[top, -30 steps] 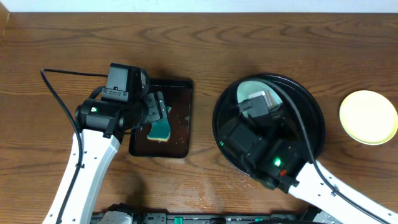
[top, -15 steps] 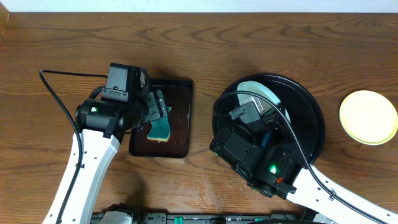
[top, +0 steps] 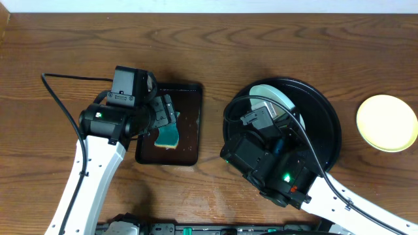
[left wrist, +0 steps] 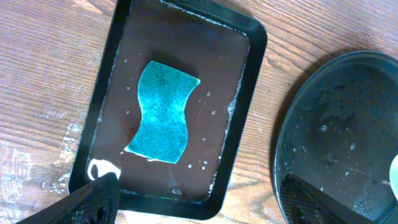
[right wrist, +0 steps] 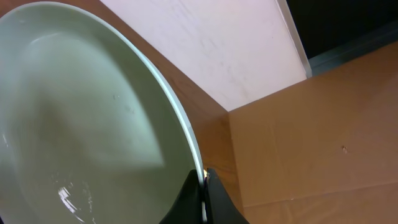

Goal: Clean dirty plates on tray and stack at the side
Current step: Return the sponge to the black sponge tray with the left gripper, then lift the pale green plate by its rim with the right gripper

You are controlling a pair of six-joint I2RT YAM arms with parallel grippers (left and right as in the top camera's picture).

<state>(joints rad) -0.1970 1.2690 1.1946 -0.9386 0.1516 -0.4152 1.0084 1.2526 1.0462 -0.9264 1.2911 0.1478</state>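
We log the right gripper clamped on the mint-white plate; its arm hides most of the round black tray from overhead. The left gripper is spread wide over the teal sponge in the rectangular tray. The yellow plate sits well apart.

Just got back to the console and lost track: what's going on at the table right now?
The right gripper is pinched on the rim of a pale mint plate at the far side of the round black tray. No red smear shows on the face in view. The left gripper hangs open above the teal sponge, which lies in the small rectangular tray. A yellow plate sits alone on the tabletop at the right.
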